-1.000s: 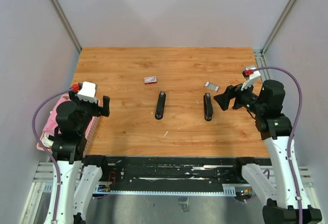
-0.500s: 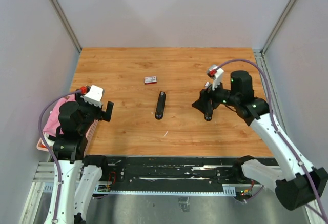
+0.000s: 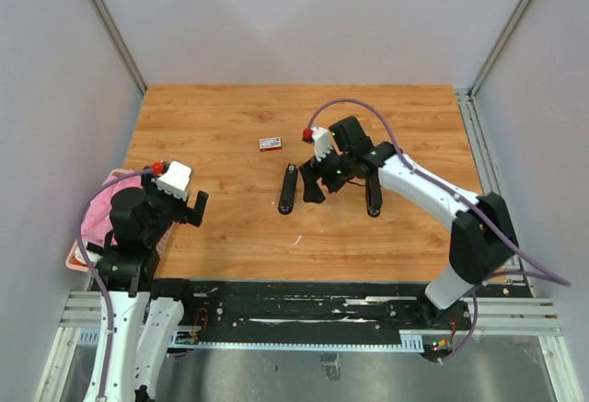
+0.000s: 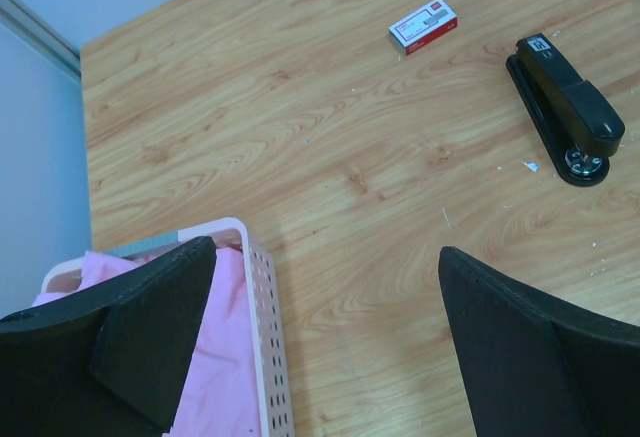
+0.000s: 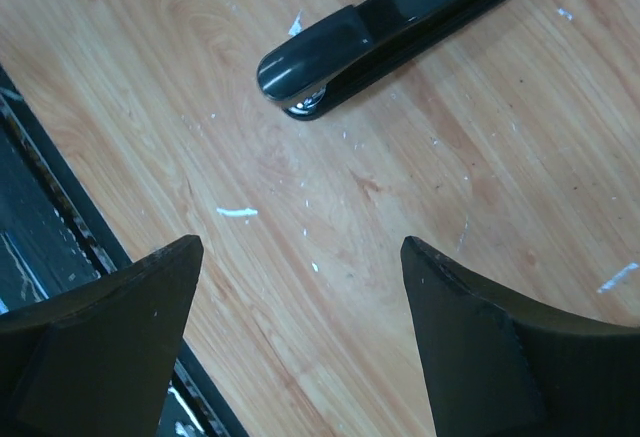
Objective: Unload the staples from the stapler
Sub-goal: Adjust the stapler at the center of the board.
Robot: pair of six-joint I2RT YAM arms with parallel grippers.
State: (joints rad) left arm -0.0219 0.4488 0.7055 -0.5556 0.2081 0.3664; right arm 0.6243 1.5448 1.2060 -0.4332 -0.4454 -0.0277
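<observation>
Two shut black staplers lie on the wooden table: one left of centre (image 3: 288,189) and one right of it (image 3: 373,195), partly under my right arm. The left one shows in the left wrist view (image 4: 565,117) and the right wrist view (image 5: 390,32). A tiny pale strip (image 5: 237,212), possibly staples, lies on the wood near that stapler's rounded end; it also shows in the top view (image 3: 296,239). My right gripper (image 3: 313,183) (image 5: 300,247) is open and empty, hovering just right of the left stapler. My left gripper (image 3: 190,207) (image 4: 322,257) is open and empty at the table's left edge.
A small red-and-white box (image 3: 270,143) (image 4: 423,27) lies behind the left stapler. A white perforated basket (image 4: 255,297) with pink cloth (image 3: 95,218) sits off the table's left edge, under my left gripper. Tiny pale flecks (image 4: 530,166) dot the wood. A black rail (image 3: 304,296) runs along the front.
My right arm has swung far left, from the table's right side across the right stapler to beside the left stapler. My left gripper has dropped slightly nearer. Both staplers lie as before.
</observation>
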